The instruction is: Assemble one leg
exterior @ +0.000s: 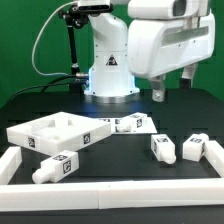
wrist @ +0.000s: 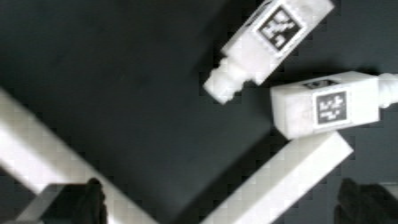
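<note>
Near the worktop corner on the exterior view's right, at the edge closest to that camera, the gripper (exterior: 173,86) is hovering well above the surface. Its fingers (wrist: 71,203) are standing wide apart and are holding nothing.

Below it, one leg (wrist: 329,105) is lying on its side just beside the end of the bar (wrist: 285,175) that is running along the right side. I cannot tell whether they are touching. A second leg (wrist: 258,45) is lying near it, tilted, with free black surface around it. A third leg (exterior: 55,168) is lying well apart, towards the opposite corner, in front of the tray (exterior: 50,128).

I am judging that the step in hand is the reach for a leg, and the grasp is not yet begun. The next move is asking for three things: centring the gripper over one leg, turning the wrist so that the fingers are facing its two long sides, and then going straight down. The leg by the bar is leaving little room for a finger, so the second leg is looking like the easier choice.
</note>
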{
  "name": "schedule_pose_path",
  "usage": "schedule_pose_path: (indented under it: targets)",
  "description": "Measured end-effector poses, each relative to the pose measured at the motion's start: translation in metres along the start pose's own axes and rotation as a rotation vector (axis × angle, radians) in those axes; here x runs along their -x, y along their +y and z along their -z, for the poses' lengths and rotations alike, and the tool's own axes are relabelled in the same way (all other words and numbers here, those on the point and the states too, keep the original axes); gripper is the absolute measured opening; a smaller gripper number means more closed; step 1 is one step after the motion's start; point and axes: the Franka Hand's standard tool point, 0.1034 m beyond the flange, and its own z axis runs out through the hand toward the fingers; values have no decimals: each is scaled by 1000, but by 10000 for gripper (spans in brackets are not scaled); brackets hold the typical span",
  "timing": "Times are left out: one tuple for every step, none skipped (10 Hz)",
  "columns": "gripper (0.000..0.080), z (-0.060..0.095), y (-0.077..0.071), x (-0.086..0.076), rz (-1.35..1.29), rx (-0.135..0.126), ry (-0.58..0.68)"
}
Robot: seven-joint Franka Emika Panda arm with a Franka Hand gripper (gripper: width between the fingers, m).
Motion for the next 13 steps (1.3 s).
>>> schedule_pose_path:
  targets:
    - [650,-6,1,2,-52,-38,-15]
    - [650,-4,3,0,-37,-28,-12]
    - [650,-5,2,0,-37,-29,-12]
    - [650,-5,2,0,-37,-29,-13]
    - [650,-7,2,1,-39,-31,-15]
    - [650,-22,-4,12,-150,-39,-27]
    - [650,-41,-10,21,-189,-28,-9]
    - [650,-63,-19,28,-216,-20,9]
    - [650,-81,-27,28,-234,-18,20]
    - [650,-87,-30,26,-218,-4,47]
    - [650,-85,-29,26,-220,-5,44]
    - [650,-85,-28,26,-220,-4,45]
    - [650,-87,-28,27,-222,-4,46]
